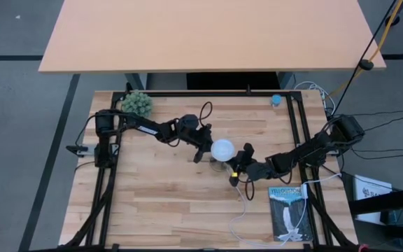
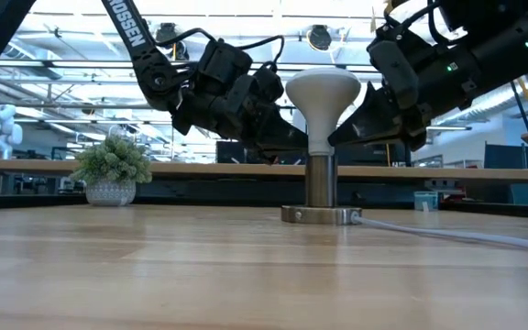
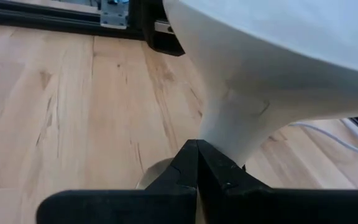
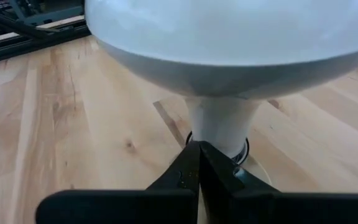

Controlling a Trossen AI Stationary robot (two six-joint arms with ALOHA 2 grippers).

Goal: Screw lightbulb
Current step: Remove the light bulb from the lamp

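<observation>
The white lightbulb [image 1: 222, 148] stands upright, its neck going down into the metallic socket [image 2: 320, 197], whose round disc base rests flat on the wooden table. My left gripper [image 1: 205, 151] is shut and sits on the bulb's left side, at the height of its neck. My right gripper [image 1: 236, 165] is shut and sits on the bulb's right side, also at neck height. In the low view both grippers slant down under the globe [image 2: 322, 90] from opposite sides. My left gripper has its shut fingertips [image 3: 194, 163] against the bulb's tapering neck [image 3: 229, 127], just under the globe. It comes slanting down from the table's left. The bulb stands upright in the socket. My right gripper has its shut fingertips [image 4: 199, 163] against the bulb's neck [image 4: 219, 127] close above the socket. It comes slanting down from the table's right.
A small potted plant [image 1: 137, 103] stands at the far left corner. A small blue object [image 1: 276, 100] lies at the far right. A book [image 1: 287, 212] lies near the right front edge. The socket's white cord [image 1: 243, 210] runs toward the near edge.
</observation>
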